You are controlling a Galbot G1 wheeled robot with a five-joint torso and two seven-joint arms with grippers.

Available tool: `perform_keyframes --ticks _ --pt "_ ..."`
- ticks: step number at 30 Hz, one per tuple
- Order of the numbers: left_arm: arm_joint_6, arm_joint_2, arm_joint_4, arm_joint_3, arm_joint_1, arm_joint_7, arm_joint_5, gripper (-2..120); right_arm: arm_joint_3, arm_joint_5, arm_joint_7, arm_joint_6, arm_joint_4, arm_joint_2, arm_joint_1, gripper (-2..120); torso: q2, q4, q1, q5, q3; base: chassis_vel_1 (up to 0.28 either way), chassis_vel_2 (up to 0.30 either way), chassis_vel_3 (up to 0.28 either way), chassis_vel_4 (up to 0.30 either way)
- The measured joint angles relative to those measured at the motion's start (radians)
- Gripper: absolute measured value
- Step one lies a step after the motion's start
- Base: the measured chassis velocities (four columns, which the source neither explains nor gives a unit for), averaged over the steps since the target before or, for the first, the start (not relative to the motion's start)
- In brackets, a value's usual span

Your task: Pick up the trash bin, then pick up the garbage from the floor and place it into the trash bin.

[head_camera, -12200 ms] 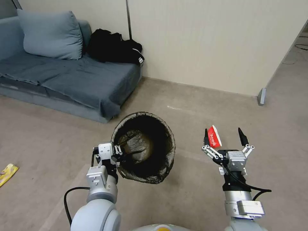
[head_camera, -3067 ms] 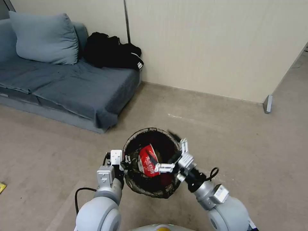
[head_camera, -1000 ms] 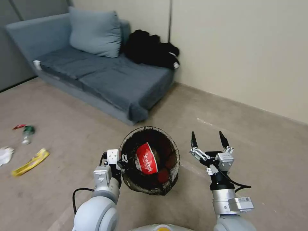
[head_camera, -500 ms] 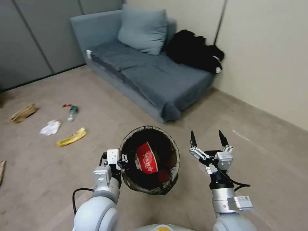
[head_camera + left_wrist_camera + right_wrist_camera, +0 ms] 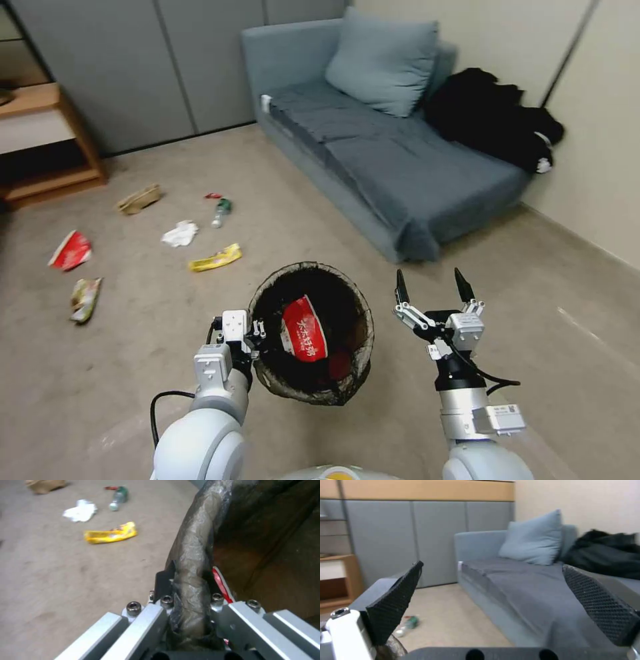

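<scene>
The trash bin (image 5: 265,293), lined with a dark bag, hangs tilted in front of me, and a crushed red-and-white cup (image 5: 303,328) lies inside it. My left gripper (image 5: 257,331) is shut on the bin's rim (image 5: 195,562). To the bin's right, my right gripper (image 5: 432,285) stands open and empty, fingers up. Garbage lies on the floor at the left: a yellow wrapper (image 5: 215,258), white tissue (image 5: 180,233), a green bottle (image 5: 221,210), tan paper (image 5: 139,199), a red-and-white cup (image 5: 71,250) and a colourful wrapper (image 5: 85,298).
A blue-grey sofa (image 5: 400,160) with a pillow (image 5: 383,63) and black clothing (image 5: 493,113) stands ahead on the right, against the wall. A wooden shelf unit (image 5: 40,140) stands at the far left before grey wall panels. Open carpet lies between me and the litter.
The right gripper dropped the red cup into the bin and drew back, open. The head view has since swung left, bringing the floor litter and the shelf into sight; both arms keep their pose.
</scene>
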State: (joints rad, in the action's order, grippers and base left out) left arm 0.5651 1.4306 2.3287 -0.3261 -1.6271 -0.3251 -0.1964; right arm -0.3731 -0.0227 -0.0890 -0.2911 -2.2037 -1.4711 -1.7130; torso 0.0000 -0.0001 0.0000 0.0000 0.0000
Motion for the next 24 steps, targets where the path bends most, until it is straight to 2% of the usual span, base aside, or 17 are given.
perform_keyframes --ticks 24 --pt "-0.006 0.003 0.0 0.001 -0.004 0.005 0.012 0 -0.001 0.006 0.003 -0.002 -0.009 -0.009 0.0 100 0.0 0.0001 0.0 0.0 0.0 0.122 0.131 0.124 0.124"
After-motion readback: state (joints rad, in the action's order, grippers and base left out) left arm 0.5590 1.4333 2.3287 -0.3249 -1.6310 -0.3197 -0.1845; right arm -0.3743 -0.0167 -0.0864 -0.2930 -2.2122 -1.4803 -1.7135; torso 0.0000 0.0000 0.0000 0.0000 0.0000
